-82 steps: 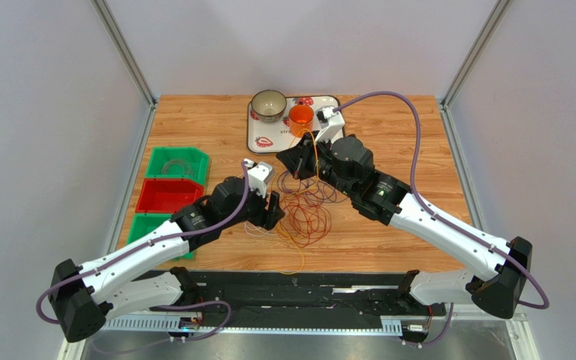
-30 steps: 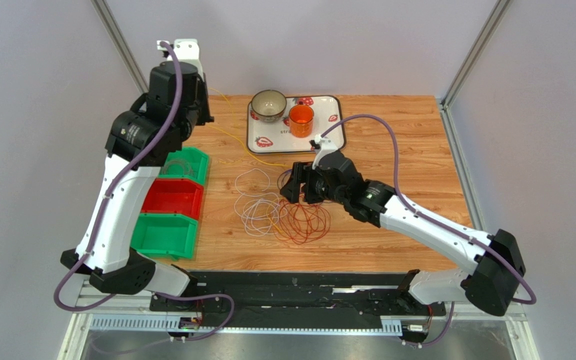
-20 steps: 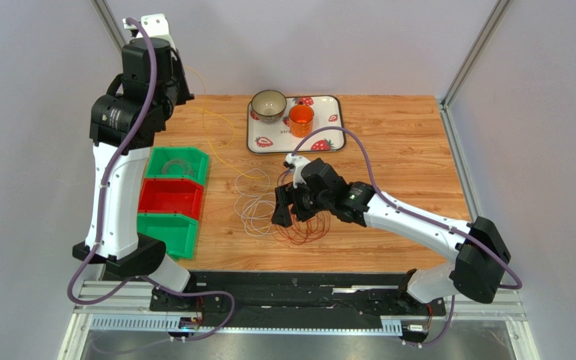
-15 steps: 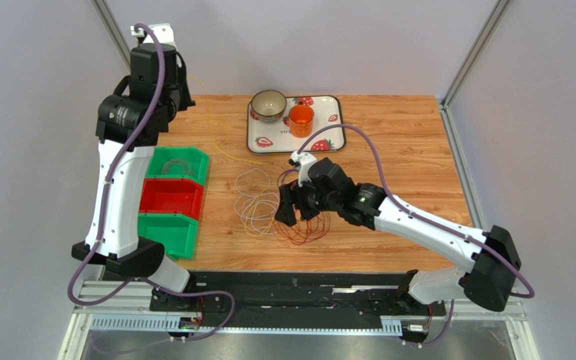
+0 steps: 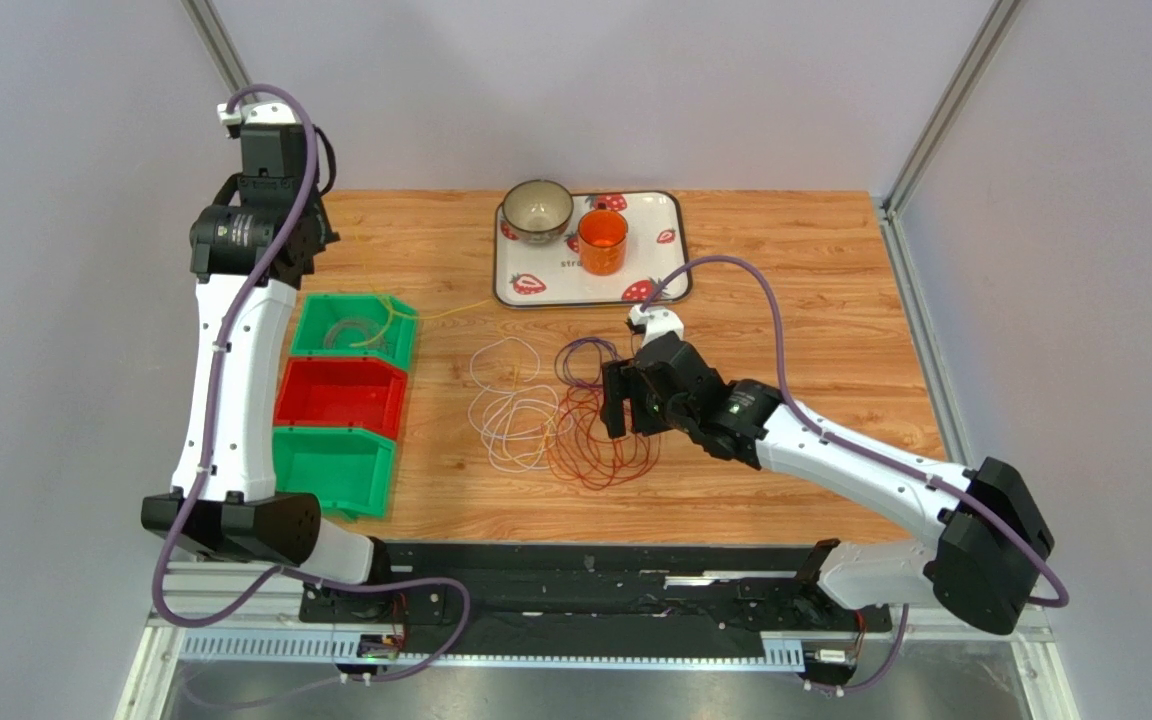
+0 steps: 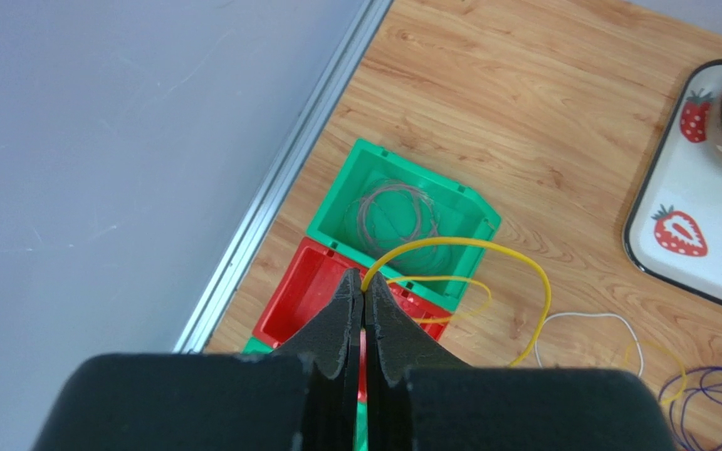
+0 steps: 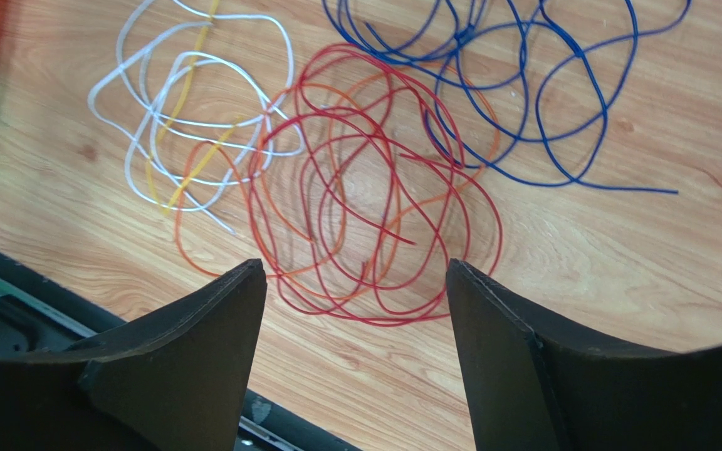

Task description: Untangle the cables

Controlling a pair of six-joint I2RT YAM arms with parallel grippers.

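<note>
A: Where do the cables point(image 5: 567, 428) lie from the right gripper point(image 7: 355, 271)?

B: Straight below it. Its jaws are spread wide and empty. The dark red cable point(image 7: 374, 235) coils on the wood under the gap between the fingers. The orange cable point(image 7: 179, 225) is woven through that coil. The white cable point(image 7: 195, 122) lies ahead toward its left finger, and the blue-purple cable point(image 7: 603, 99) ahead toward its right finger.

A: And the left gripper point(image 6: 363, 284)?

B: It is pinched tight on the yellow cable point(image 6: 468, 246), high above the bins point(image 5: 342, 365) and well apart from the tangle. From its tips the yellow cable arcs ahead and to the right, then trails down to the white loops, where its far stretch lies crossed with them.

A: So which way does the pull run?

B: I judge along that line, from the tangle toward the left gripper. The right gripper is far nearer the pile, so it is better placed to pin the white loops.

A: Counts?

B: There are five cables, one of each colour, and four of them lie wholly on the table. There is one grey coil point(image 6: 398, 209) in the far green bin point(image 6: 335, 188). The bins number three: two green and one red.
</note>
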